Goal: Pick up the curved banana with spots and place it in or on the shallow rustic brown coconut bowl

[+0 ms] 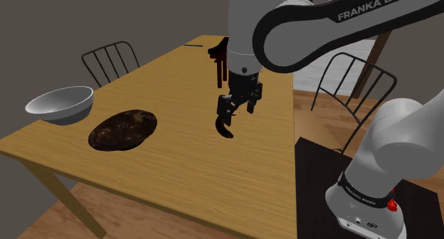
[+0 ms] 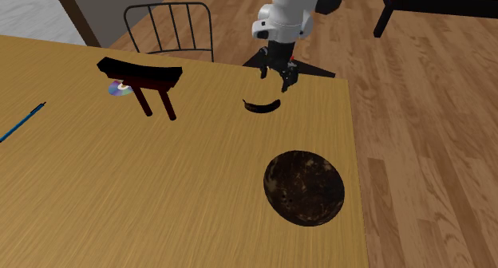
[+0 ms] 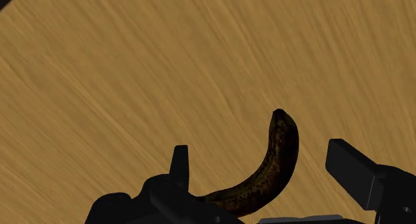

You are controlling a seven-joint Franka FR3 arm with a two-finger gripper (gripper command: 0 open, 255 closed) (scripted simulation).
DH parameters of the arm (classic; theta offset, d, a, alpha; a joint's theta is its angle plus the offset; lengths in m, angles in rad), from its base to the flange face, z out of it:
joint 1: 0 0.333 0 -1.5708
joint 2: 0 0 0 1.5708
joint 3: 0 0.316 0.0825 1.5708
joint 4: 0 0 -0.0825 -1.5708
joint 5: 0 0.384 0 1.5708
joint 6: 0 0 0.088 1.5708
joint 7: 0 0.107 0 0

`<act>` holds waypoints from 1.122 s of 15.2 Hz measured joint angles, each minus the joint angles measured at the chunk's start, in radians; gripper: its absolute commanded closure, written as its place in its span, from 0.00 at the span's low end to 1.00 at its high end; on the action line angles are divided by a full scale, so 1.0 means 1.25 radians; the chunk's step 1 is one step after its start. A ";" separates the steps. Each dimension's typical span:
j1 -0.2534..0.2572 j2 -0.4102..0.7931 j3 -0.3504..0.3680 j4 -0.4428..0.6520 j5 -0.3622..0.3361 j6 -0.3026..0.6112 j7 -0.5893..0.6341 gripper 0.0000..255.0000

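A dark, spotted, curved banana (image 2: pixel 262 107) lies on the wooden table (image 2: pixel 120 195). My black gripper (image 2: pixel 274 73) hovers just above it, open. In the wrist view the banana (image 3: pixel 270 173) curves up between the two fingers (image 3: pixel 179 164), which stand wide apart and do not touch it. In the shoulder view the gripper (image 1: pixel 238 111) hangs over the banana (image 1: pixel 225 128). The shallow, rough brown bowl (image 1: pixel 122 129) rests on the table toward the shoulder view's left, well apart from the banana; it also appears as the dark bowl (image 2: pixel 304 187) near the table edge.
A grey bowl (image 1: pixel 60 104) stands beyond the brown one near the table corner. A small dark red stand (image 2: pixel 140 79) with a disc (image 2: pixel 120 88) beside it and a blue pen (image 2: pixel 20 123) lie further along the table. Metal chairs (image 1: pixel 110 60) flank the table.
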 measured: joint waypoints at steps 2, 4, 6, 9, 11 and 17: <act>-0.010 0.045 0.038 0.009 -0.004 0.060 0.059 0.00; -0.021 0.073 0.057 0.019 -0.012 0.093 0.092 0.00; -0.025 0.094 0.069 0.013 -0.016 0.123 0.108 0.00; -0.031 0.118 0.076 -0.003 -0.023 0.164 0.113 0.00; -0.033 0.130 0.080 -0.011 -0.026 0.182 0.118 0.00; -0.034 0.135 0.083 -0.016 -0.027 0.194 0.120 0.00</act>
